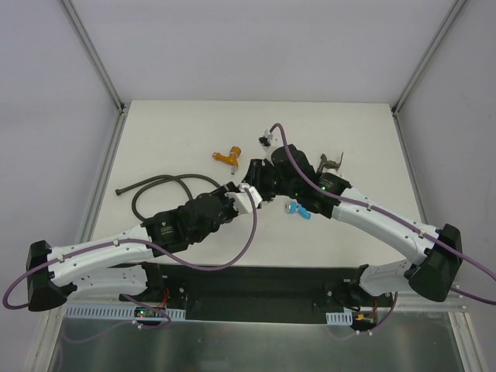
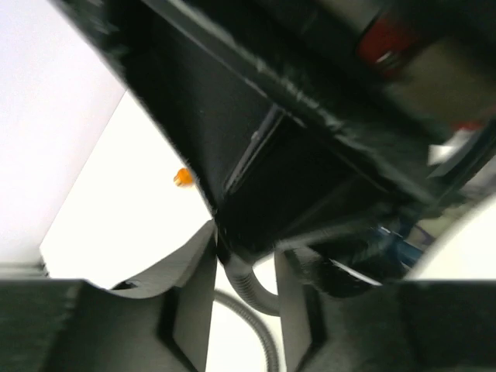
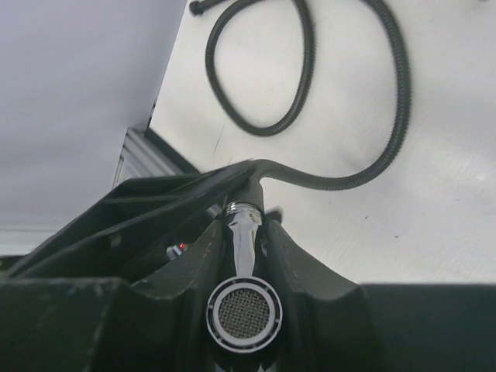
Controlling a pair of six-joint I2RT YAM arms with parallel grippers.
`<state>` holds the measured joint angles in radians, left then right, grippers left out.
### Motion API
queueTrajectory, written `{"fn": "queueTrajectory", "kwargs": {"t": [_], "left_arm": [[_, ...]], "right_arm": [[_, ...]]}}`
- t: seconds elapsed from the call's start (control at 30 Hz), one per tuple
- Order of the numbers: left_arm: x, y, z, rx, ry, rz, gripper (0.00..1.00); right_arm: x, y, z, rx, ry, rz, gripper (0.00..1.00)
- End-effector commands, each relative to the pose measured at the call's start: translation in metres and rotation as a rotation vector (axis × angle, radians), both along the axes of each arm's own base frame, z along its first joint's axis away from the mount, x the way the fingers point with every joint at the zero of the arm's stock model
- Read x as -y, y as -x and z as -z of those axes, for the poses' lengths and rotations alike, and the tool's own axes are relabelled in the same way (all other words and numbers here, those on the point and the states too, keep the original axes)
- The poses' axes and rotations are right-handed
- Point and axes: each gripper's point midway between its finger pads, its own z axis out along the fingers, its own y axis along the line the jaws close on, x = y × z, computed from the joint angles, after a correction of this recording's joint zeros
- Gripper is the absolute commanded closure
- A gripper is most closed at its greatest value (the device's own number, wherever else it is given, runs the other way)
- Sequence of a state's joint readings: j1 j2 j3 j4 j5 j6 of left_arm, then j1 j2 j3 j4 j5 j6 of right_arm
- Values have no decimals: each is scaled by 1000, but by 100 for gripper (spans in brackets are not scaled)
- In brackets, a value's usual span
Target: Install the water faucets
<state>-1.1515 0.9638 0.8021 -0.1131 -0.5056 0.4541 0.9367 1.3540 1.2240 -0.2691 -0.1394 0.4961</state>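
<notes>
My right gripper (image 3: 246, 256) is shut on the shiny chrome faucet (image 3: 242, 246), whose mesh spout (image 3: 244, 311) faces the right wrist camera. A dark flexible hose (image 3: 349, 180) meets the faucet's threaded end at its collar (image 3: 249, 190). My left gripper (image 2: 246, 267) reaches in from the left with its fingers (image 2: 194, 291) partly open at that hose end (image 2: 246, 285). From above, both grippers meet at the table's middle (image 1: 256, 184). The orange-brass faucet (image 1: 226, 156), blue faucet (image 1: 297, 208) and dark grey-brown faucet (image 1: 332, 163) lie loose on the table.
The hose (image 1: 159, 186) loops across the table's left half. The orange-brass faucet (image 2: 183, 177) shows as a small spot in the left wrist view. Metal frame posts (image 1: 101, 70) stand at the table's back corners.
</notes>
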Motion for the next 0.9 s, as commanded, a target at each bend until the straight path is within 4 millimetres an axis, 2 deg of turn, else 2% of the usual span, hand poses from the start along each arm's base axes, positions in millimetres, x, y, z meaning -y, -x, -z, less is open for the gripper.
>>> {"fn": "queueTrajectory", "kwargs": {"t": [0.0,0.03,0.13,0.17,0.27,0.37,0.43,0.5,0.6,0.63,0.67,0.8,0.87], "left_arm": [[39,20,-72,75,335,157,62],[39,20,-75,72,349,174,55],[41,28,-83,38,404,252,47],[36,25,-87,35,423,255,42],[35,31,-93,-9,452,335,35],[40,46,-96,-55,459,449,29],[39,47,-99,-67,466,468,28],[41,58,-102,-84,467,536,26],[43,69,-105,-106,466,607,25],[43,70,-106,-107,468,615,25],[43,72,-104,-122,457,619,24],[43,76,-102,-147,448,645,25],[42,76,-103,-146,447,643,25]], "right_arm": [[15,-36,-44,167,-118,153,98],[25,-44,-46,219,-94,183,98],[41,-44,-60,296,-86,188,98],[45,-44,-62,330,-67,178,98],[58,-41,-76,422,-37,150,98],[67,-30,-92,516,-26,80,98],[63,-10,-102,613,-35,-80,98],[58,12,-113,691,-68,-227,98],[59,30,-120,773,-75,-358,98],[57,42,-122,789,-98,-431,98],[57,49,-117,787,-88,-484,98],[55,74,-115,824,-113,-659,98],[55,77,-109,829,-100,-710,98]]}}
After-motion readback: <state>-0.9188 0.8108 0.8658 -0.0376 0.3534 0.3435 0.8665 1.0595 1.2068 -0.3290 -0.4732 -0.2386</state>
